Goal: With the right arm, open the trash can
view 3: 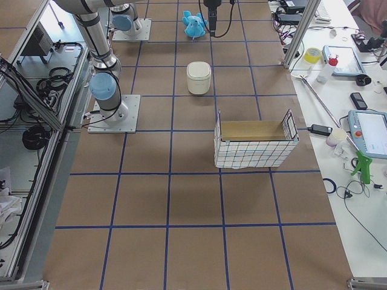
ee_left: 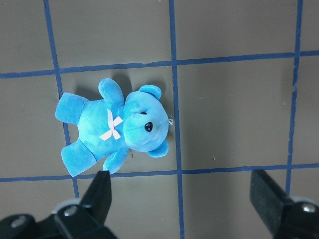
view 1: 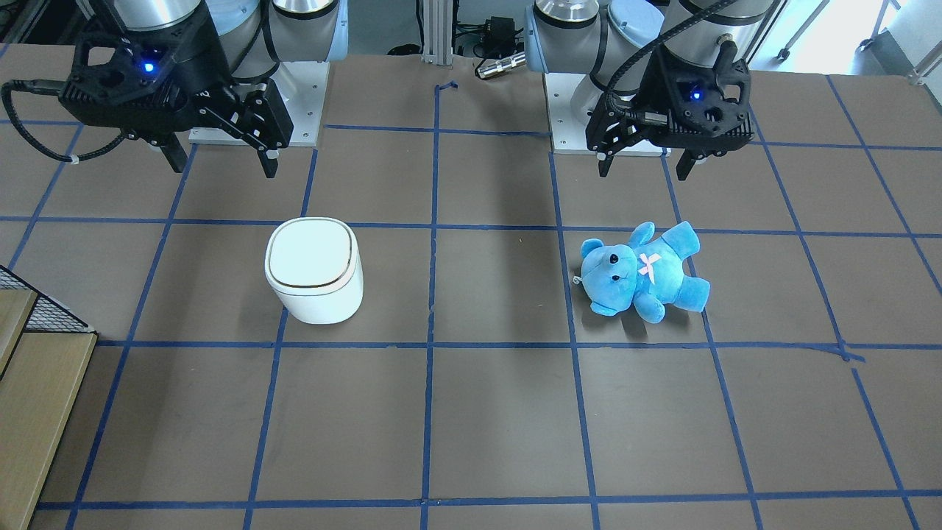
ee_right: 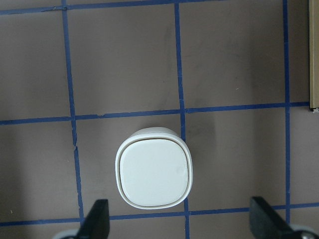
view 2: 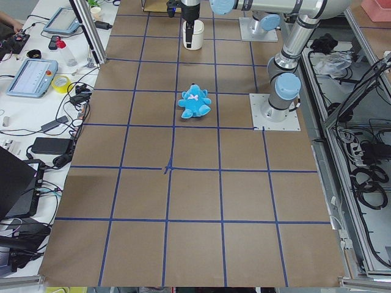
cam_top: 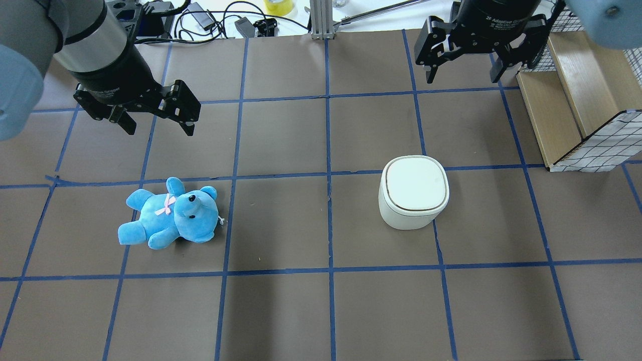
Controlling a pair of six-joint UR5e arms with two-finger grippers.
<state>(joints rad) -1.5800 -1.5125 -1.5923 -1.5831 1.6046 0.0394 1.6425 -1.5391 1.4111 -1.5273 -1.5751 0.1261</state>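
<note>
The white trash can [view 1: 314, 269] stands upright on the brown table with its flip lid shut; it also shows in the overhead view [cam_top: 414, 190] and the right wrist view [ee_right: 154, 173]. My right gripper [cam_top: 462, 79] is open and empty. It hangs high above the table, behind the can and apart from it [view 1: 224, 168]. In the right wrist view its fingertips [ee_right: 97, 219] frame the can from above. My left gripper [cam_top: 160, 131] is open and empty above the blue teddy bear [cam_top: 170, 220].
The teddy bear [view 1: 640, 272] lies on its back on the table's left half. A wire-mesh basket with a wooden box inside [cam_top: 577, 110] stands at the right edge, close to the right arm. Cables and tools [cam_top: 225, 20] lie beyond the table's far edge.
</note>
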